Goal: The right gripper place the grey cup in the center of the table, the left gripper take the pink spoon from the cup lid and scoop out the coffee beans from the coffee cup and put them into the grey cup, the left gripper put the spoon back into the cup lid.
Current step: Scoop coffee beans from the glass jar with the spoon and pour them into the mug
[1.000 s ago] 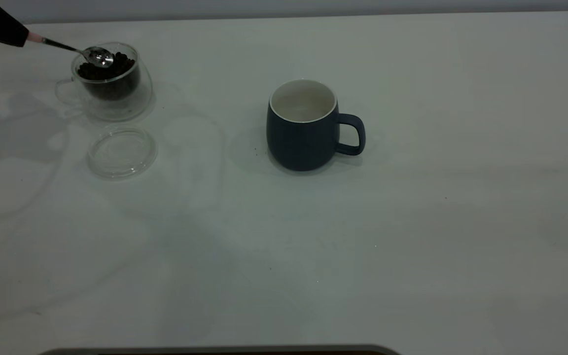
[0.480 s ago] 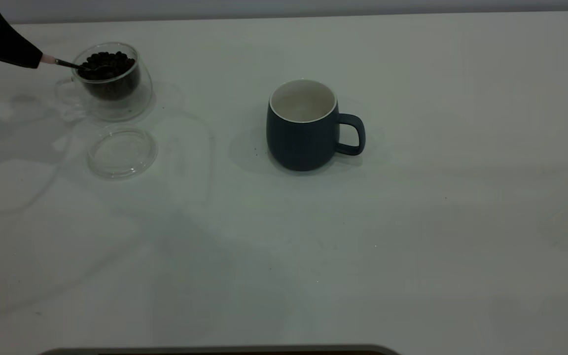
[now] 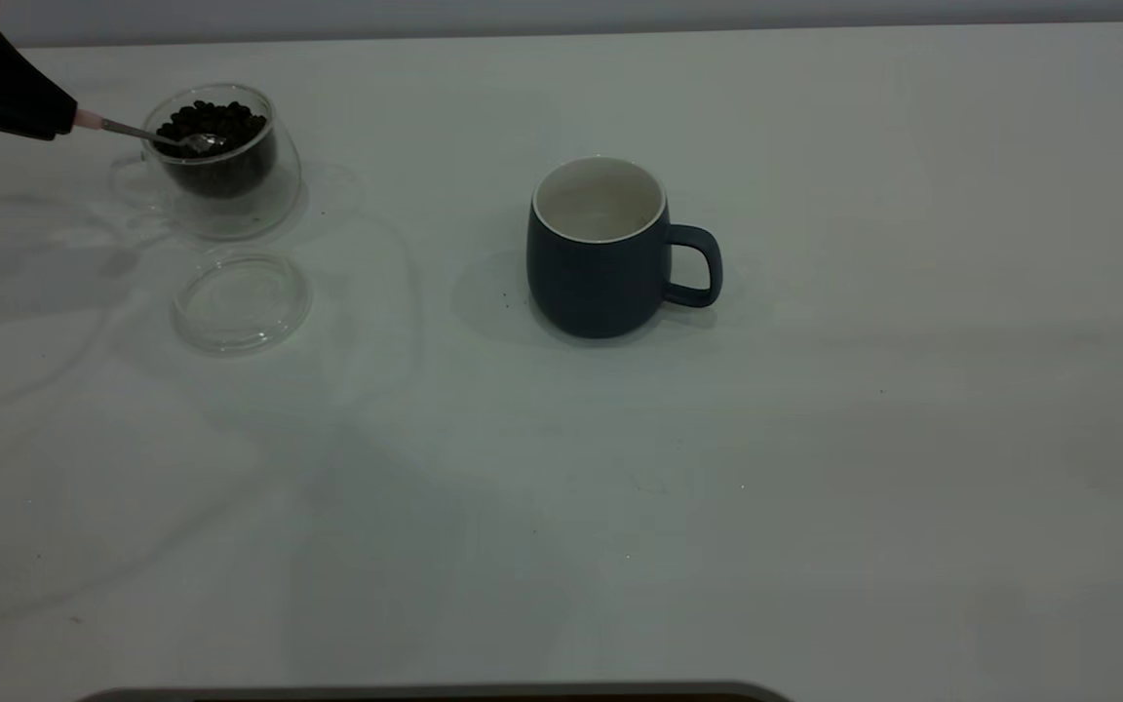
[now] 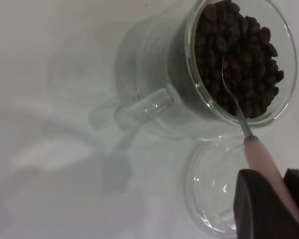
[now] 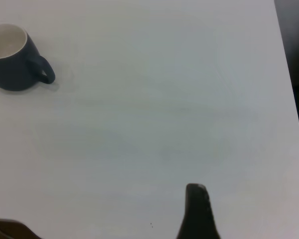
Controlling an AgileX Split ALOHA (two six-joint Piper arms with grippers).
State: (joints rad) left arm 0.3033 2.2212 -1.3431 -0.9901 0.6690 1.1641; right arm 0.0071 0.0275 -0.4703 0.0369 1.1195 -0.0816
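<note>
At the exterior view's far left, my left gripper [image 3: 62,117] is shut on the pink spoon [image 3: 89,121] by its handle. The spoon's metal bowl [image 3: 201,142] dips into the coffee beans [image 3: 215,119] that fill the clear coffee cup [image 3: 222,180]. The left wrist view shows the black fingers [image 4: 259,209] clamping the pink handle [image 4: 261,157], with the neck running down among the beans [image 4: 239,55]. The bare glass cup lid [image 3: 241,300] lies just in front of the coffee cup. The grey cup [image 3: 600,255] stands upright mid-table with nothing in it. My right gripper [image 5: 199,204] hovers far off.
The white table [image 3: 815,439] stretches wide and bare right of the grey cup [image 5: 12,59] and toward the front. In the right wrist view the table's edge [image 5: 289,99] meets a dark floor. A dark rim [image 3: 425,694] lines the exterior view's lower border.
The left gripper came down and slightly right, lowering the spoon's bowl from above the beans into them. The grey cup and the lid have not moved.
</note>
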